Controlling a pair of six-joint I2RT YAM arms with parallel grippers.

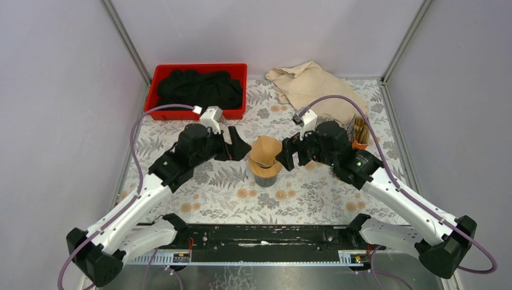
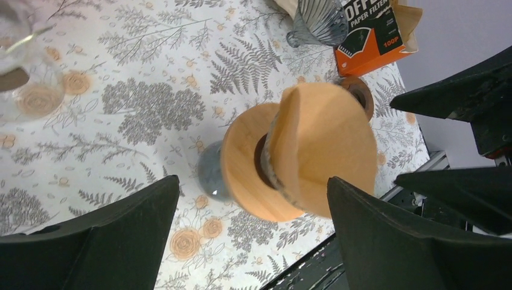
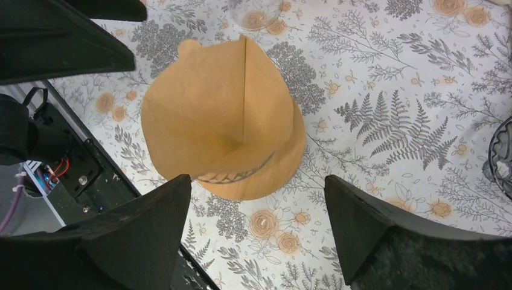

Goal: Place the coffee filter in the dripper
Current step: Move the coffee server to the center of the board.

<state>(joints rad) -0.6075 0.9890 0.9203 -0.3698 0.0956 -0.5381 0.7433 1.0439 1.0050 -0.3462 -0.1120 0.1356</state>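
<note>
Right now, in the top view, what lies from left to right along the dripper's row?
The left hand, open → brown coffee filter sitting on the dripper → right hand, open → orange box of paper filters.

Top view looks down; wrist views closely share the filter (image 2: 326, 145).

Robot lab test cell, boxed-in bench.
Plain grey walls (image 1: 54, 90) on metal posts (image 1: 124, 36) enclose a table with fern-print cloth (image 1: 314, 193). The left arm (image 1: 130, 208) and right arm (image 1: 404, 202) are bolted to a black rail (image 1: 211, 232), with a red bin (image 1: 199, 66) behind.
</note>
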